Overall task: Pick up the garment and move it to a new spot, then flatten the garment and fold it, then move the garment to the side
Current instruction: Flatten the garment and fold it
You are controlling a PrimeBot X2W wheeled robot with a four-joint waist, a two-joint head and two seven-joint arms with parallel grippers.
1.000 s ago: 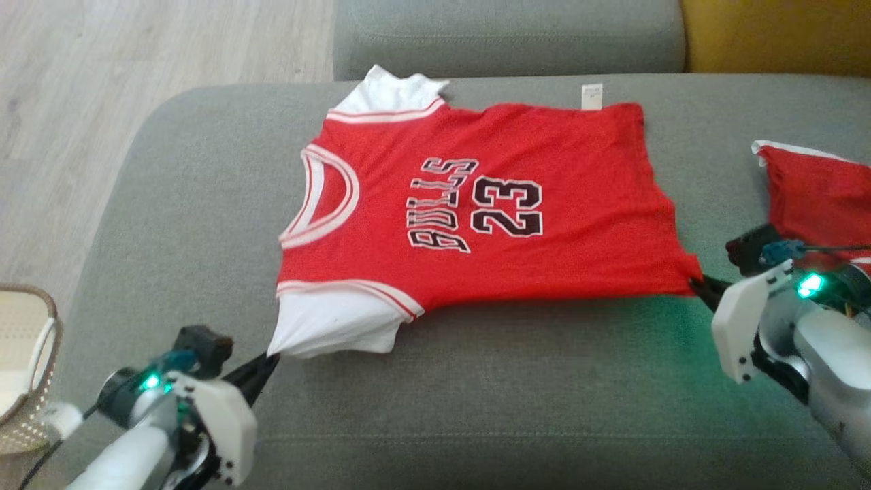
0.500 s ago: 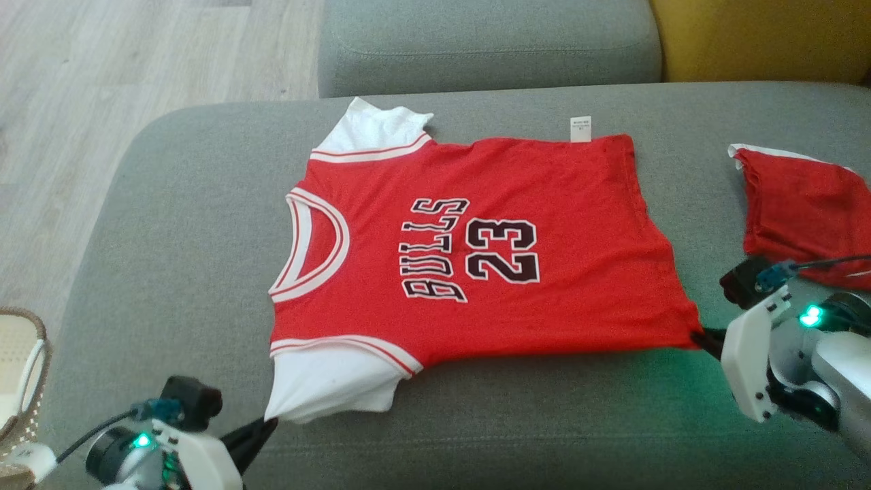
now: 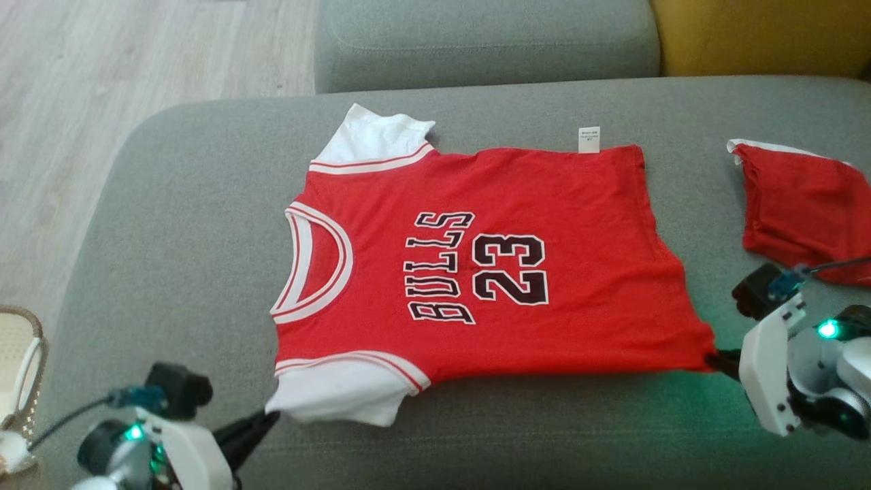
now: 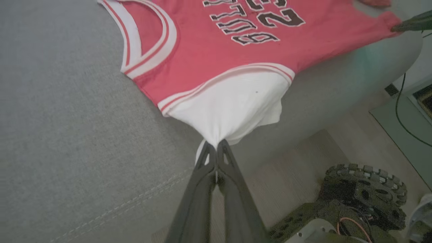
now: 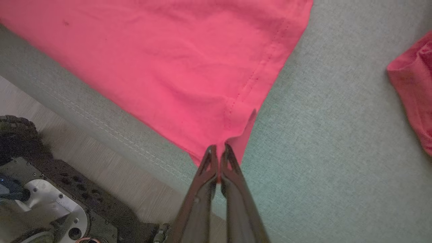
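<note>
The garment (image 3: 476,272), a red jersey with white sleeves and "BULLS 23" in black, lies spread flat on the grey sofa seat (image 3: 170,224), neck to the left. My left gripper (image 3: 269,416) is shut on the tip of the near white sleeve (image 4: 233,104), its tips (image 4: 216,145) pinching the cloth. At the lower right my right gripper (image 3: 716,357) is shut on the near hem corner (image 5: 233,135), with the fingertips (image 5: 218,150) clamped on red fabric. The jersey (image 4: 216,50) stretches taut between both grips along the seat's front edge.
A second red cloth piece (image 3: 806,204) lies on the seat at the right. The sofa backrest (image 3: 483,41) and a yellow cushion (image 3: 762,34) are behind. A wicker basket (image 3: 20,367) stands on the wooden floor at the left. The robot's wheeled base (image 4: 364,195) is below the seat edge.
The head camera has shifted, so the whole scene sits lower in view. Both grippers keep hold of the sleeve and hem corner, drawn slightly nearer the seat's front edge.
</note>
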